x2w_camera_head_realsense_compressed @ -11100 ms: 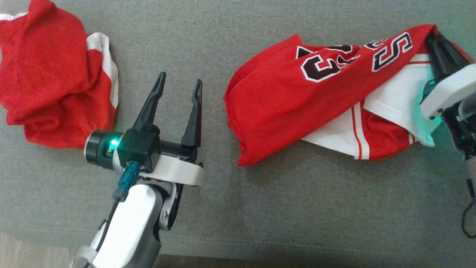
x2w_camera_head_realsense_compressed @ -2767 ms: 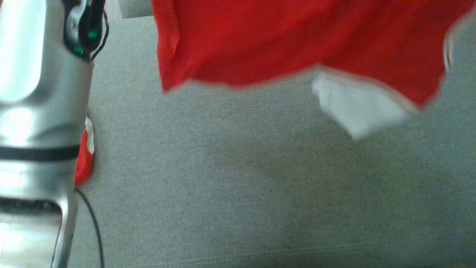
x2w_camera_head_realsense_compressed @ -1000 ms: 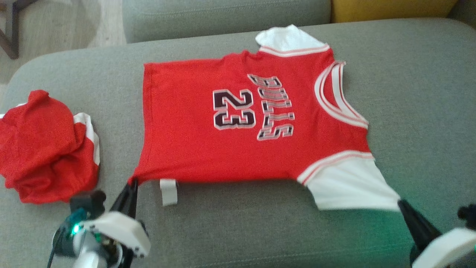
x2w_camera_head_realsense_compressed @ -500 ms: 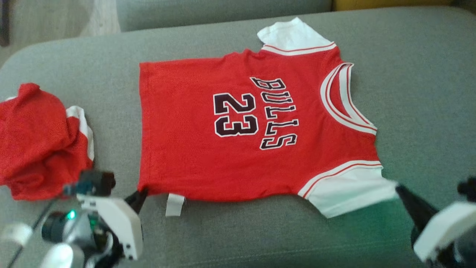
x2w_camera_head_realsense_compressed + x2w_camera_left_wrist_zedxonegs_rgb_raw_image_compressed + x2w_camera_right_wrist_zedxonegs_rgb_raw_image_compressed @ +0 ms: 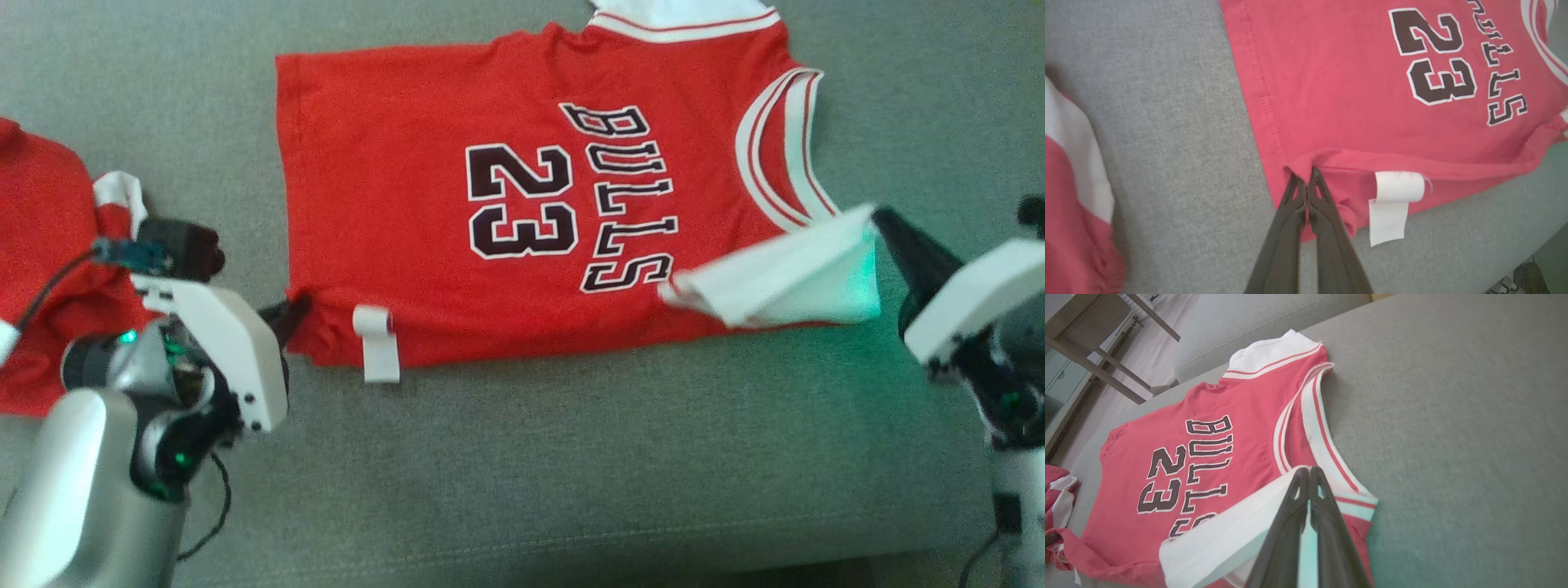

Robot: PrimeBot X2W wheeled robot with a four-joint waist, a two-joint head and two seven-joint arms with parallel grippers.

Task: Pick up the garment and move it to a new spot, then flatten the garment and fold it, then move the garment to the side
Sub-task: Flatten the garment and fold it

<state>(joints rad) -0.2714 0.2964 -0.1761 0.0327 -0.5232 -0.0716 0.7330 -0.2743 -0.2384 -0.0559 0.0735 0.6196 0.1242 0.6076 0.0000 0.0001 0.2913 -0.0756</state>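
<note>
On the grey sofa cushion (image 5: 571,457) I hold the red jersey (image 5: 408,163) spread flat: left gripper (image 5: 1305,179) clamped on its hem corner (image 5: 1296,168), right gripper (image 5: 1309,475) clamped on its lifted white sleeve (image 5: 784,282).

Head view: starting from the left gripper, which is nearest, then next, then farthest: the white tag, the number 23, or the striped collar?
From the left gripper, shut on the jersey corner:
1. White tag, just beside it on the near hem.
2. Number 23, in the middle.
3. Striped collar, far over on the right.
</note>
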